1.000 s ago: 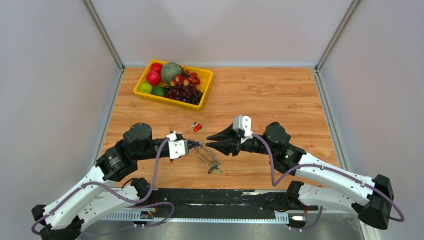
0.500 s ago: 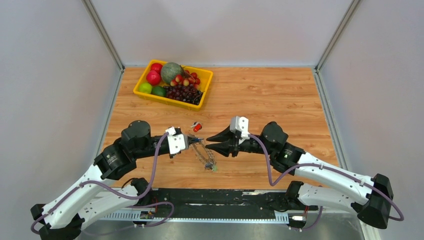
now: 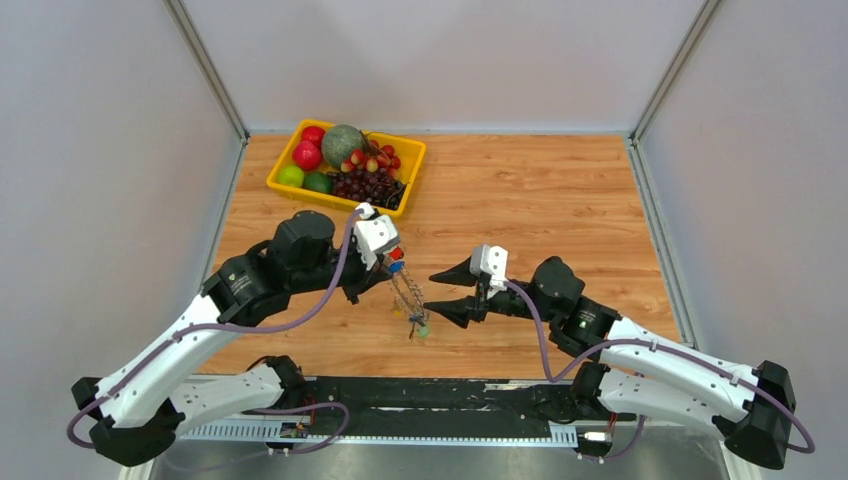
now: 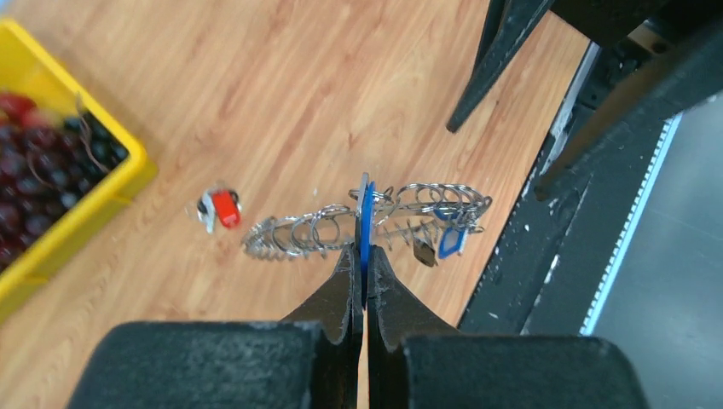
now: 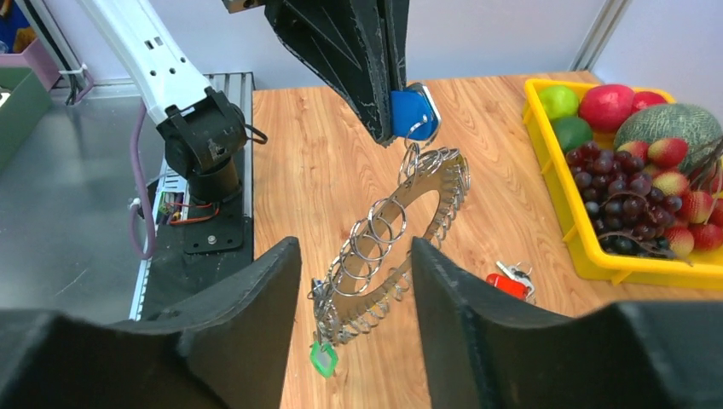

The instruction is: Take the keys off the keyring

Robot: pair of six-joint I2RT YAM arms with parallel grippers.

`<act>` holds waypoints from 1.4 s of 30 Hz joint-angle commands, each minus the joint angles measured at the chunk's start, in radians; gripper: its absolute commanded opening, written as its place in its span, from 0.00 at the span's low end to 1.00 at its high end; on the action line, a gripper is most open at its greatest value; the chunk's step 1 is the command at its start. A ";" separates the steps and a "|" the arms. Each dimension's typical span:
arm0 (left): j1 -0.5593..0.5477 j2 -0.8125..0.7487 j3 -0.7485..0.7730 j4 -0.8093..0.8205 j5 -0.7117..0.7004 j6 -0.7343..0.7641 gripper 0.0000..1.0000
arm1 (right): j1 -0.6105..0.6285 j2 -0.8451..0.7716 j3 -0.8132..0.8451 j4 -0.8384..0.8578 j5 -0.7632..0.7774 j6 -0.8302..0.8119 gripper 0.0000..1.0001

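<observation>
Top view: my left gripper (image 3: 392,262) is clenched on a blue key (image 3: 397,267), on the near side of the yellow tray (image 3: 283,180). The keyring (image 3: 408,300) hangs from that key, with a green key (image 3: 422,331) lowest.

Left wrist view: 1 red key (image 4: 223,208) lies loose on the wood near the tray.

Right wrist view: my right gripper (image 5: 356,256) is released and holds nothing, and the loop hangs before its gap.

I judge the step is freeing the blue key. Next, the right gripper must close on the ring wire, not on a key.
</observation>
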 commanded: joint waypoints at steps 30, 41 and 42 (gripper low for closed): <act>-0.002 0.154 0.203 -0.160 0.032 -0.247 0.00 | 0.018 0.122 0.056 0.135 0.117 -0.030 0.37; -0.004 0.089 0.170 -0.137 0.061 -0.203 0.00 | 0.017 0.157 0.104 0.130 0.053 -0.086 0.22; -0.004 0.088 0.167 -0.136 0.061 -0.202 0.00 | 0.017 0.160 0.110 0.130 0.041 -0.086 0.22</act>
